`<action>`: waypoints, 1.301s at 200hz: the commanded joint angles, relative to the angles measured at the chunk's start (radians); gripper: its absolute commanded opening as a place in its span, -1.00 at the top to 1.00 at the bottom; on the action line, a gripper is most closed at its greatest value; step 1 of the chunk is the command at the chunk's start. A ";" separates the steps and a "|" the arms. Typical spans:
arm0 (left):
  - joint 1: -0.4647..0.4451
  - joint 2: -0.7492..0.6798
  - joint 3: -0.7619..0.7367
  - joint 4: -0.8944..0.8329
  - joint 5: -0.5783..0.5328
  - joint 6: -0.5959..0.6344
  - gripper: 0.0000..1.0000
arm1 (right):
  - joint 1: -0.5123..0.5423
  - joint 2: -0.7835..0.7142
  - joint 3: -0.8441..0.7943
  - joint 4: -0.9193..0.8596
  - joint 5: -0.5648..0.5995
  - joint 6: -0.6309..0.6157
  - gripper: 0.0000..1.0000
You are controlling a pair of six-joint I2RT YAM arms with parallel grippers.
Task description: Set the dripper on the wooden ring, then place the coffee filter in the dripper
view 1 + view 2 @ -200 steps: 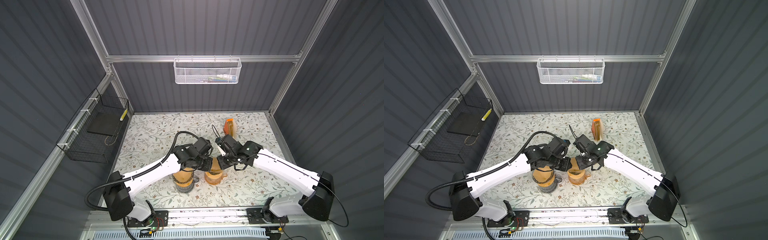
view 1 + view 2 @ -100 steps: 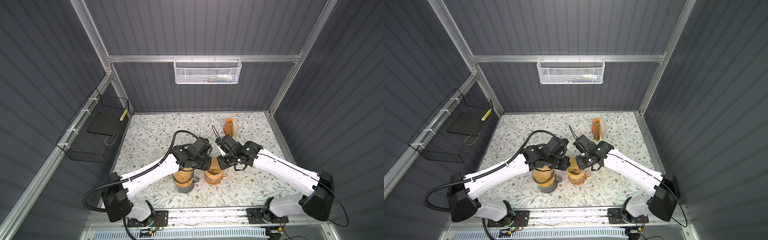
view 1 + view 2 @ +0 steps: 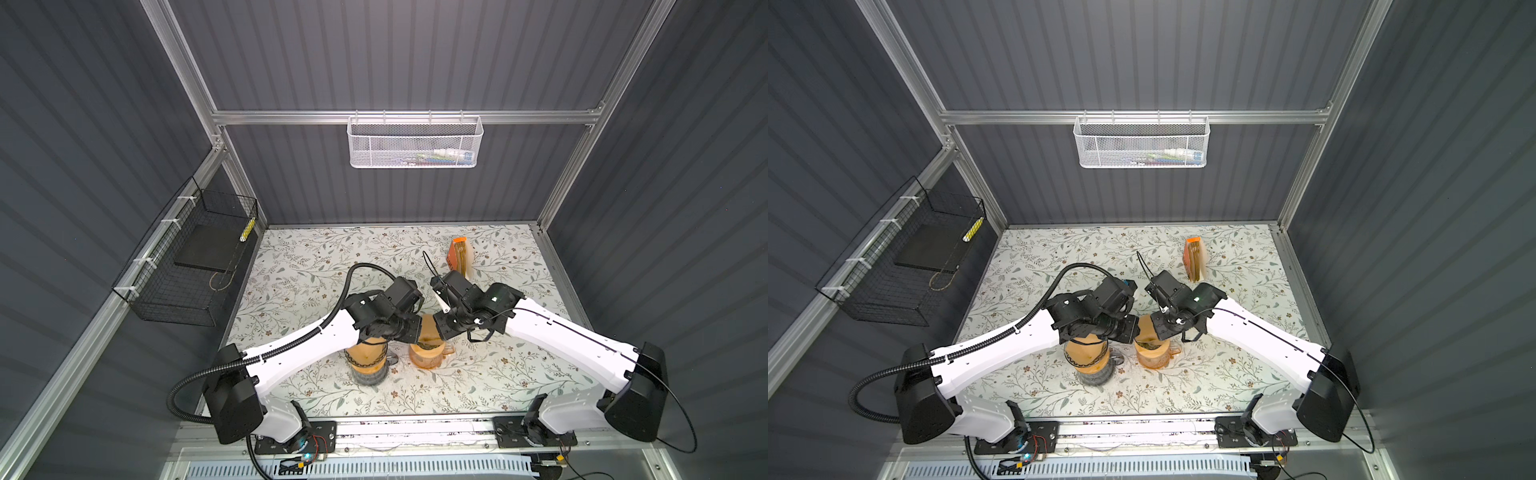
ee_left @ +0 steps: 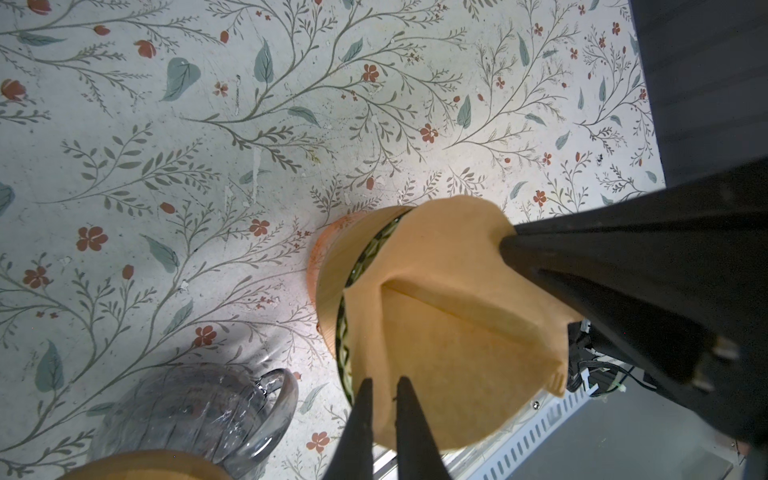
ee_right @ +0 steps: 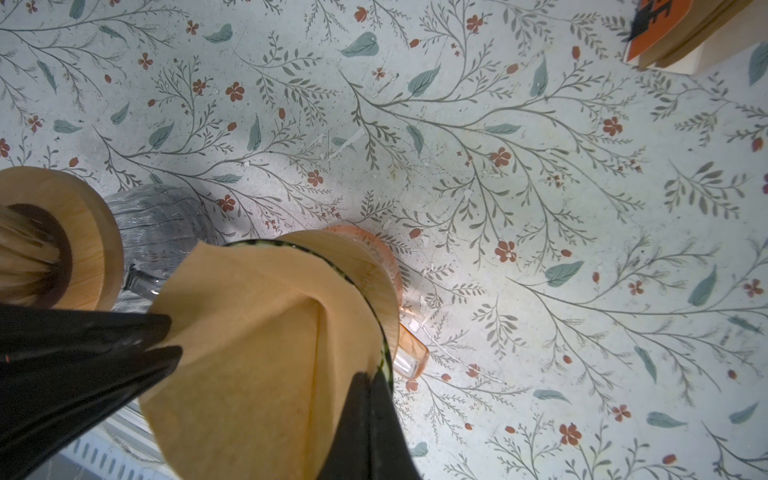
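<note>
moved: next to nothing since 1 second back; same 2 arms bent in over the same spot above the dripper (image 3: pixel 428 358).
left gripper (image 4: pixel 383 384): 2 thin black fingers nearly together, at the edge of the coffee filter (image 4: pixel 449 316).
right gripper (image 5: pixel 368 379): squeezed tight on the filter's edge, on the other side from the left one.
coffee filter: tan paper, opened into a cone, 1 fold line down the middle; held by the right gripper right at the dripper's mouth; paper edge sticking out past the rim on the left gripper's side; cannot tell if pushed all the way down inside.
dripper: wood collar, dark green patterned ring at the top, pinkish glass below with a small handle; upright on the table (image 3: pixel 316 266), near the front middle.
glass jug (image 4: pixel 187 409): clear and ribbed, with a wood collar; just beside the dripper, under the left arm in both top views.
pack of filters (image 3: pixel 458 257): orange and tan, standing toward the back of the table, well apart from the dripper.
table: pale cover with leaves and little red flowers.
white mesh basket (image 3: pixel 415 143): up on the back wall, a few small things inside.
black wire basket (image 3: pixel 187 266): on the left wall, 1 dark flat slab inside.
</note>
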 commanded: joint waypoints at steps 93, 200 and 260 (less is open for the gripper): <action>-0.004 -0.012 -0.011 -0.005 -0.005 0.003 0.72 | 0.023 0.002 0.047 -0.057 0.061 0.007 0.67; -0.004 -0.013 -0.007 -0.005 -0.006 0.004 0.72 | 0.036 -0.037 0.080 -0.089 0.106 0.015 0.45; -0.004 -0.008 0.001 -0.005 -0.005 0.004 0.72 | 0.048 -0.073 0.095 -0.084 0.098 0.021 0.64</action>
